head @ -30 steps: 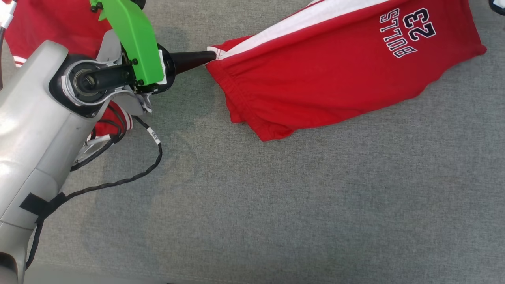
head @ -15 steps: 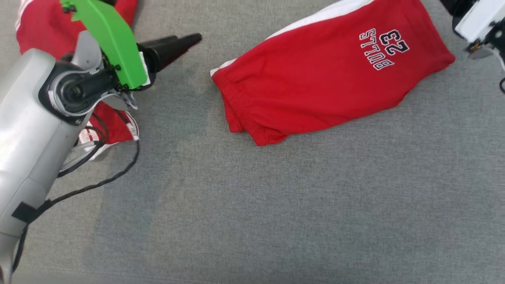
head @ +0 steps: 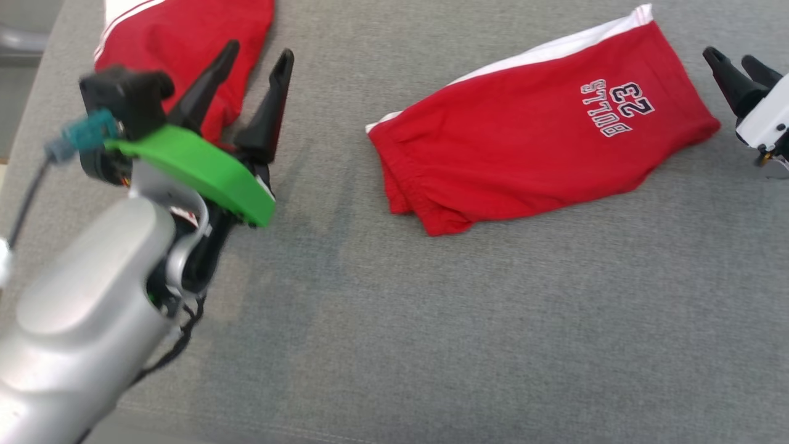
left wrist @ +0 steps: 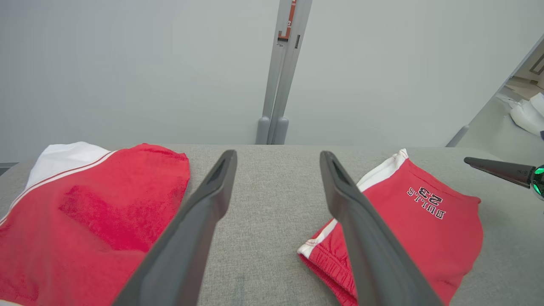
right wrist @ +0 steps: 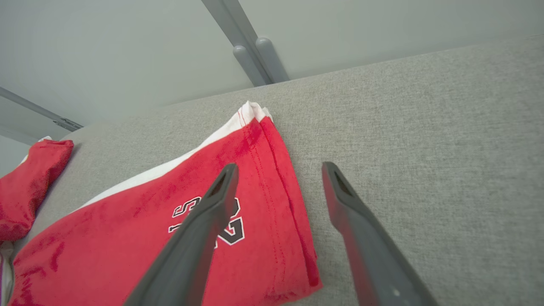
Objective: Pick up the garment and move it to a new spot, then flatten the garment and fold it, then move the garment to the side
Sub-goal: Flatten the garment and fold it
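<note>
The garment (head: 524,160), red with a white stripe and black "BULLS 23" lettering, lies folded on the grey cloth-covered table (head: 431,320), right of centre. Nothing grips it. My left gripper (head: 259,52) stands open well to its left, fingers apart over the table beside the other red piece; its wrist view has the garment (left wrist: 408,229) to the right of the open gripper (left wrist: 277,154). My right gripper (head: 729,57) is open just off the garment's right end. In its wrist view the gripper (right wrist: 279,165) straddles the garment's (right wrist: 127,238) hemmed edge from above.
Another red piece with white striped trim (head: 179,37) lies at the table's far left corner, also in the left wrist view (left wrist: 85,212). The table's left edge (head: 37,92) runs close to my left arm. A grey post (left wrist: 276,85) stands behind the table's far edge.
My left gripper let go of the garment's white-trimmed corner, opened and drew back to the left. The right gripper came into view, open. The head camera has also shifted.
</note>
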Tool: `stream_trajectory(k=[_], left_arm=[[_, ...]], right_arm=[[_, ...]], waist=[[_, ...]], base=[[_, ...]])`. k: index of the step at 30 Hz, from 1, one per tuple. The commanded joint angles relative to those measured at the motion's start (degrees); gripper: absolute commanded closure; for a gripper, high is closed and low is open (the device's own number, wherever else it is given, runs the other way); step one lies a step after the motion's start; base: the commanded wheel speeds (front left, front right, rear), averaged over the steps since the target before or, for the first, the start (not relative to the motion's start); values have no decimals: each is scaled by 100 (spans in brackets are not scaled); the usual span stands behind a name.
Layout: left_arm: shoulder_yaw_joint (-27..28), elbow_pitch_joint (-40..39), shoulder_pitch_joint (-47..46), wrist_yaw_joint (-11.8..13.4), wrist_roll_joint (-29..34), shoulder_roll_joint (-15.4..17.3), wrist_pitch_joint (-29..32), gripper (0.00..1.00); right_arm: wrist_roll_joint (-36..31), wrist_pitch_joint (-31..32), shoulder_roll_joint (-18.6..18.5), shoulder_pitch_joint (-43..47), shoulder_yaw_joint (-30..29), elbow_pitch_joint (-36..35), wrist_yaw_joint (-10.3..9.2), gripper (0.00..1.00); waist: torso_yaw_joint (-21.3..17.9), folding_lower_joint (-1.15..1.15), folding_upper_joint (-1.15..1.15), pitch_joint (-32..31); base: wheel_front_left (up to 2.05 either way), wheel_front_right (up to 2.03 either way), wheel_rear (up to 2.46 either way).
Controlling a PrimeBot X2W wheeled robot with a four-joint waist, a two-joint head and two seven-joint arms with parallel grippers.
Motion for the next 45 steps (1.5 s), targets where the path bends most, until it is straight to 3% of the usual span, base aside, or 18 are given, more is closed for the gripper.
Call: stream_trajectory(k=[1, 5, 9, 17, 18, 19, 22, 32, 45], left_arm=[[-25, -131, 235, 147, 188, 17, -204, 0], [187, -570, 813, 585, 468, -56, -588, 0], [540, -845, 1426, 743, 583, -262, -665, 0], [1161, -878, 2376, 429, 1044, -956, -659, 0], [1208, -847, 2438, 388, 1091, -1021, -660, 0], [1266, -821, 2509, 332, 1139, -1105, -660, 0], [1356, -698, 2628, 207, 1235, -1254, -660, 0], [1790, -440, 3062, -28, 1788, -1454, -660, 0], [1973, -558, 3841, -184, 2270, -1437, -661, 0]], right_arm=[[-6, 67, -16, 60, 40, 137, -4, 0], [79, 191, 55, -87, 41, 614, -4, 0], [2, 414, 151, -162, 181, 1021, -4, 0], [-55, 1245, 349, -266, 478, 1703, -6, 0], [-10, 1366, 395, -255, 482, 1690, -5, 22], [21, 1489, 436, -249, 508, 1650, 0, 100], [72, 1561, 465, -214, 530, 1521, 1, 100], [288, 708, 410, 272, 338, 1078, -2, 100], [652, -295, -103, 1609, 90, 345, -3, 100]], waist=[[268, 0, 0, 76], [501, 0, 0, 170], [673, 0, 0, 232], [843, 0, 0, 252], [847, 0, 0, 239], [845, 0, 0, 218], [811, 0, 0, 128], [311, 0, 0, -654], [-512, 0, 0, -1413]], base=[[0, 0, 0], [0, 0, 0], [0, 0, 0], [0, 0, 0], [0, 0, 0], [0, 0, 0], [0, 0, 0], [0, 0, 0], [0, 0, 0]])
